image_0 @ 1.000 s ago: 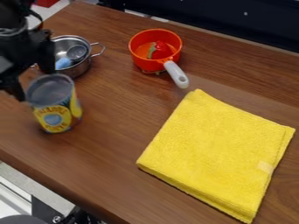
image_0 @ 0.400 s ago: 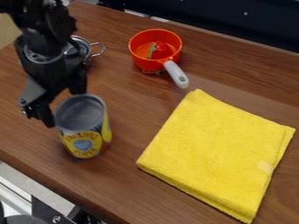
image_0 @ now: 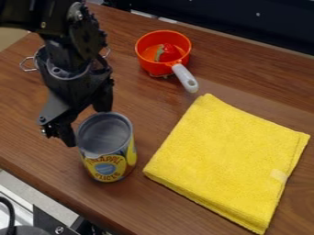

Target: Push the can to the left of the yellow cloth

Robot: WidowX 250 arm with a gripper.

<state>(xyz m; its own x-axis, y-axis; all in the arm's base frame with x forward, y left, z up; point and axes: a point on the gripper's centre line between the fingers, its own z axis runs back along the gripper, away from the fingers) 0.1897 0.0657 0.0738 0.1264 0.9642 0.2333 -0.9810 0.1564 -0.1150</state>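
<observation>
The black gripper (image_0: 87,123) is low over the table at the left, behind the can's upper-left side. Its two fingers are spread apart, one at the can's left rim and one behind its top. Upright on the wood stands the can (image_0: 109,158), with a yellow pineapple label and a grey top. To its right lies the folded yellow cloth (image_0: 227,158); a narrow strip of wood separates the can from the cloth's left corner.
An orange pot (image_0: 163,53) with a grey handle holds a red and green item, behind the cloth. A metal pot (image_0: 27,64) is mostly hidden behind the arm. The table's front edge runs diagonally at lower left.
The can has moved right and toward the table's front, close to the cloth's left corner. My gripper has moved the same way behind it. The cloth and orange pot have stayed put.
</observation>
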